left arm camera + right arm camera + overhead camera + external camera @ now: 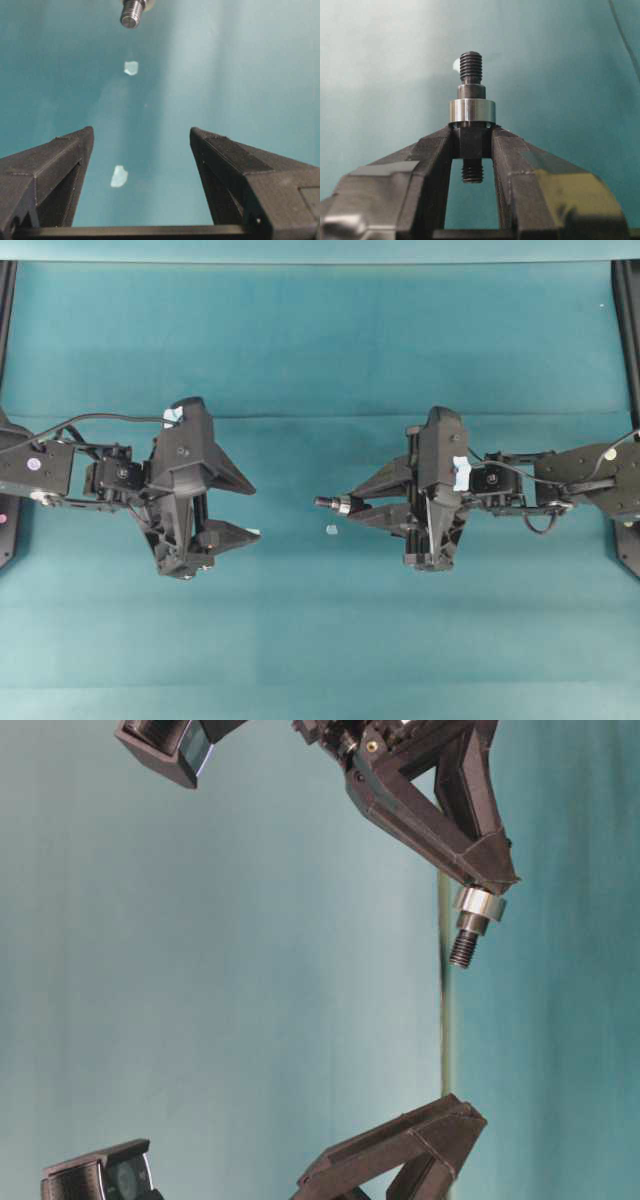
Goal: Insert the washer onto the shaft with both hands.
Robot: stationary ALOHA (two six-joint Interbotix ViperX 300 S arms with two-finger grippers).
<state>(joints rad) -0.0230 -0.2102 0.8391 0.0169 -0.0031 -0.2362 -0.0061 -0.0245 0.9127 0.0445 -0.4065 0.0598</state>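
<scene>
Overhead view looks straight down on teal table (320,640), both arms in frame. Table-level view sits low, close, turned sideways. Left wrist view looks out between own fingers (55,165). Right wrist view close on shaft (471,90), also visible in left wrist view.

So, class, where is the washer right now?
In the right wrist view the washer sits around the shaft, just beyond the right gripper holding the shaft, above the teal table.
</scene>
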